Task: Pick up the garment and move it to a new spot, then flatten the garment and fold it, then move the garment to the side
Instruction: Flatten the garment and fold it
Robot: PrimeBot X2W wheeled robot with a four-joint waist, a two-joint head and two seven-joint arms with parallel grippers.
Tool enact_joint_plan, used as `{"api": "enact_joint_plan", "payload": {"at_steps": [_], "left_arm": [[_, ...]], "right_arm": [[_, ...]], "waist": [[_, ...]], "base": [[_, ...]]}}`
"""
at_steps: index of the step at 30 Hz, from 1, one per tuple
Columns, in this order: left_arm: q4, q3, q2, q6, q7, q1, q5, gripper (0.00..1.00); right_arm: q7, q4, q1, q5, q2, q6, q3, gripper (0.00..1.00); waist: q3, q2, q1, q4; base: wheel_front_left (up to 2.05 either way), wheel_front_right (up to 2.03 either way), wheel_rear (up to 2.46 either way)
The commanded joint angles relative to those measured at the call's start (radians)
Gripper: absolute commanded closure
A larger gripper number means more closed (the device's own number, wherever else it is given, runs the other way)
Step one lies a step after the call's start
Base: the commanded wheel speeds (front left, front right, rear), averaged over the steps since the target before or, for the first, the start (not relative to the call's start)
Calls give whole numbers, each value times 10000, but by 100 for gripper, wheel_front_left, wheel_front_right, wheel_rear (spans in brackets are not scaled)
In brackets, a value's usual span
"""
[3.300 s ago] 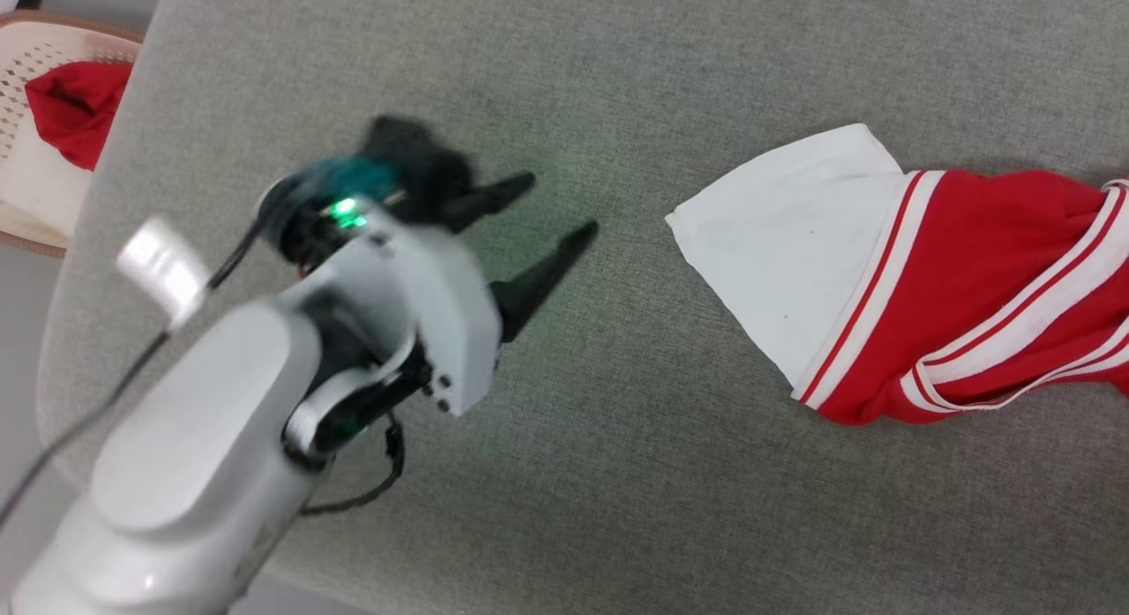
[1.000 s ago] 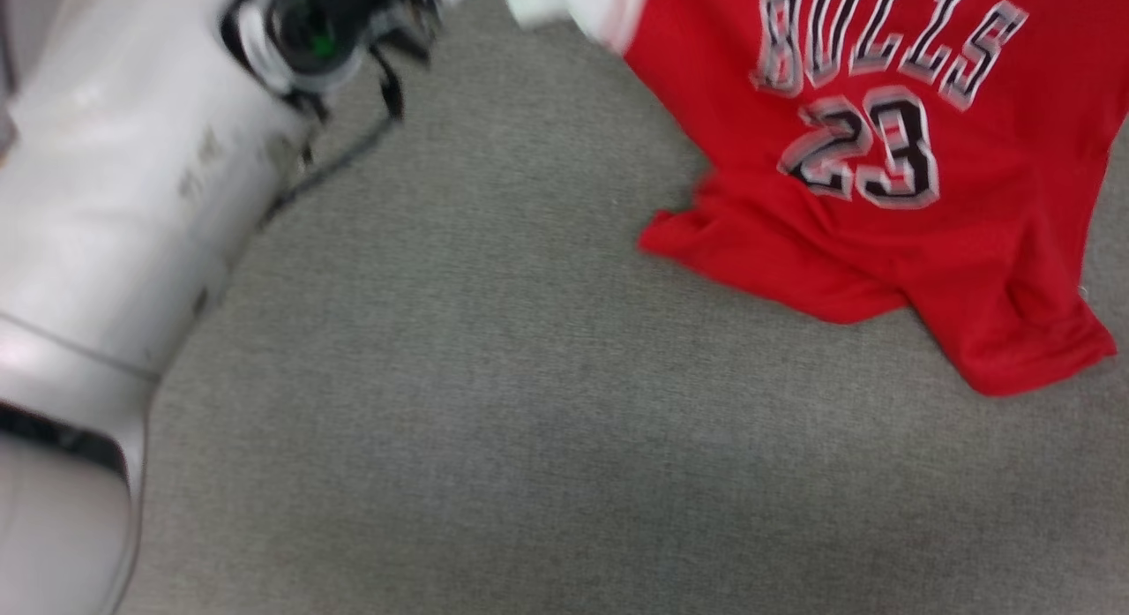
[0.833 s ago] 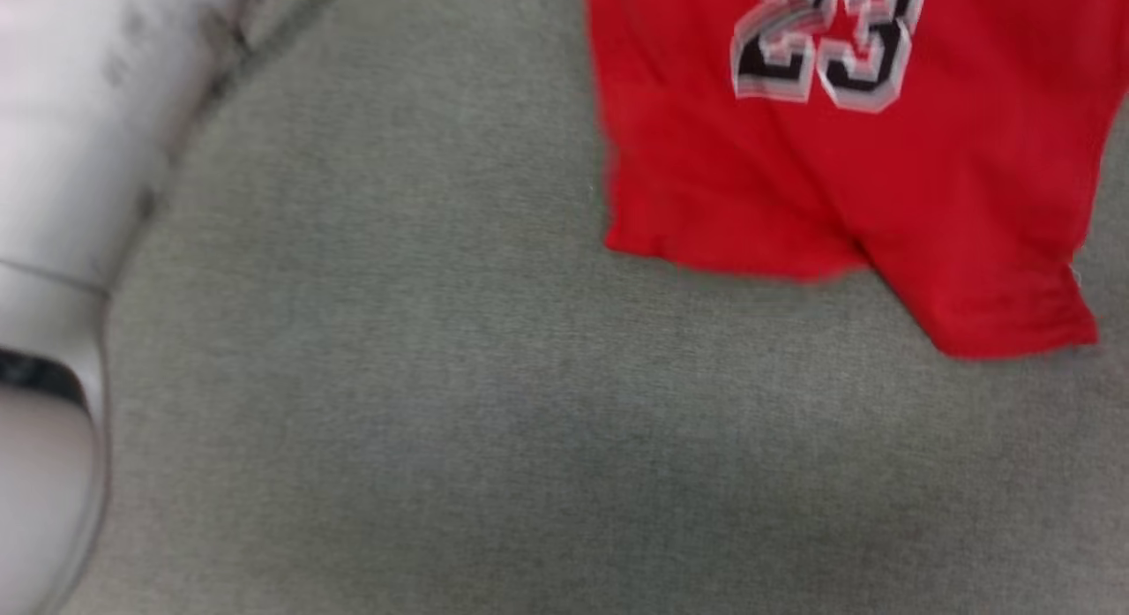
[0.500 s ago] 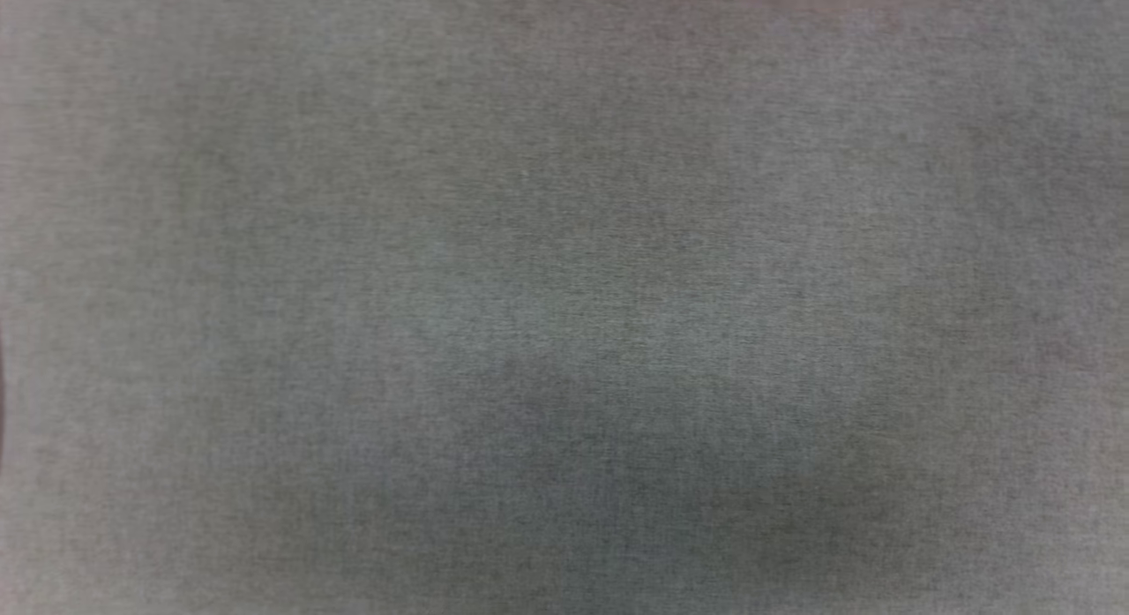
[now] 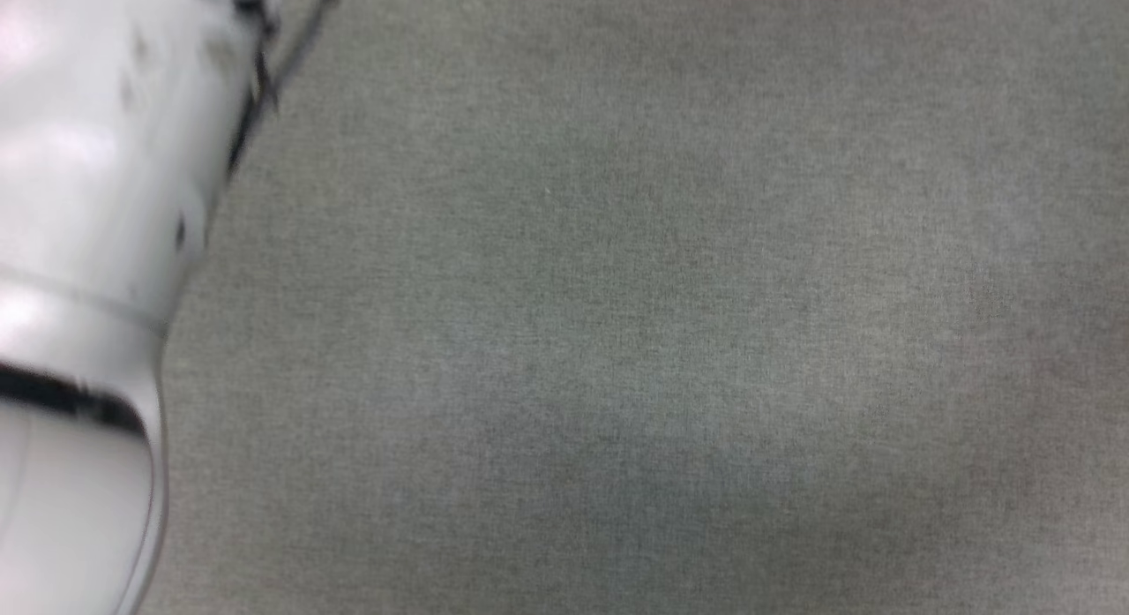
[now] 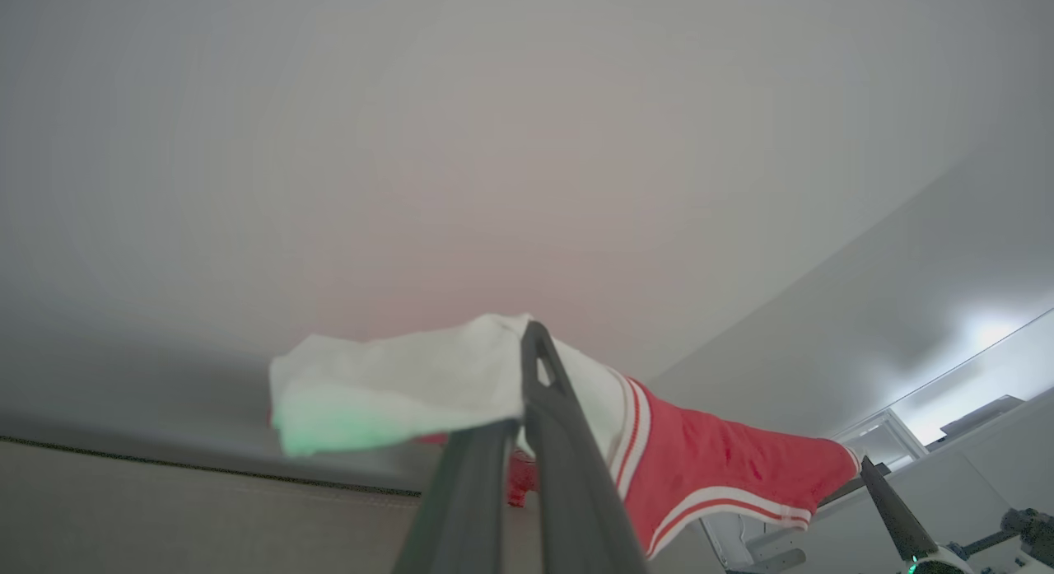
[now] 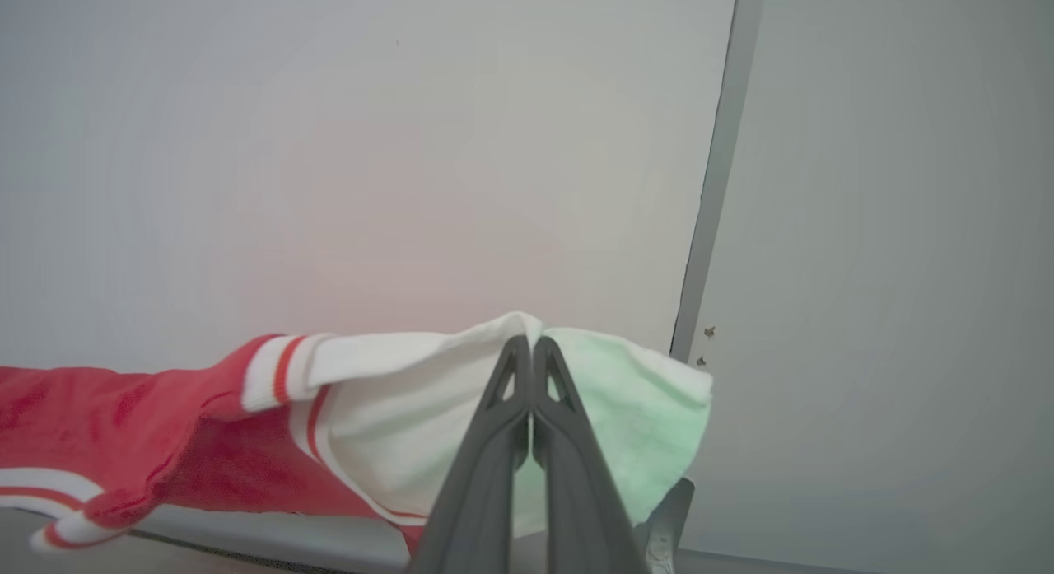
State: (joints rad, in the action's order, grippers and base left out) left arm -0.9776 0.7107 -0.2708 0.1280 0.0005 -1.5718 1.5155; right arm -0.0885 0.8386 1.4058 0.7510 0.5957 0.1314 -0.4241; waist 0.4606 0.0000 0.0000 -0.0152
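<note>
Left end effector [image 6: 522, 393]: the two long dark fingers [image 6: 568, 475] are together, clamped on the white sleeve of the jersey [image 6: 395, 393]. Cloth passes between them; one fingertip sits in front of the fabric, the other is covered by it.

Right end effector [image 7: 531, 376]: tips pressed together, clamped on the other white sleeve of the jersey [image 7: 387, 393], right at its top fold.

Jersey is up in the air, strung between the two end effectors. From each sleeve the soft knit runs into red-and-white striped trim, then a red body that sags in loose folds. Sleeve ends past both grips carry a green tint. In the left wrist view the red stretch tapers away to the lower right, where one dark finger [image 6: 897, 512] of the right end effector meets its far end. Chest print can't be seen from these angles.

Behind the jersey: a smooth pale wall [image 7: 329, 146], matte, with a faint pink cast above the cloth. A thin dark vertical seam [image 7: 708, 228] splits it from a second pale panel.

Head view is blurred: grey woven-fabric desk [image 5: 661, 333], fine uniform weave, soft shadow low in frame. Glossy white left forearm [image 5: 79, 244] along the left edge, black cable [image 5: 282, 59] beside it.
</note>
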Motion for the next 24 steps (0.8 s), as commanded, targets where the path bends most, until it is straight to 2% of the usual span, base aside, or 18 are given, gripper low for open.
{"api": "enact_joint_plan", "payload": {"at_steps": [1, 7, 13, 18, 24], "left_arm": [[305, 17, -284, 35, 37, 592, 90, 100], [2372, 491, -1337, 34, 483, 3454, 253, 100], [4139, 936, -2249, 34, 674, 5786, 368, 100], [5831, 993, -3094, -298, 313, 7583, 573, 100], [8033, 1064, -4211, -992, -249, 9683, 775, 100]], "right_arm": [[87, -343, -598, 235, 279, -13, -156, 100], [730, -3033, -3743, 1167, 1624, -12, -651, 100], [1795, -5463, -6864, 1850, 2700, -12, -144, 100], [2790, -7034, -9260, 1982, 3076, -12, 695, 100], [4210, -8590, -11857, 1866, 3054, -12, 1940, 100]], "waist": [[-285, 0, 0, 116], [-884, 0, 0, 177], [-1510, 0, 0, 233], [-1891, 0, 0, 144], [-2151, 0, 0, 76]], "base": [[0, 0, 0], [0, 0, 0], [0, 0, 0], [0, 0, 0], [0, 0, 0]]}}
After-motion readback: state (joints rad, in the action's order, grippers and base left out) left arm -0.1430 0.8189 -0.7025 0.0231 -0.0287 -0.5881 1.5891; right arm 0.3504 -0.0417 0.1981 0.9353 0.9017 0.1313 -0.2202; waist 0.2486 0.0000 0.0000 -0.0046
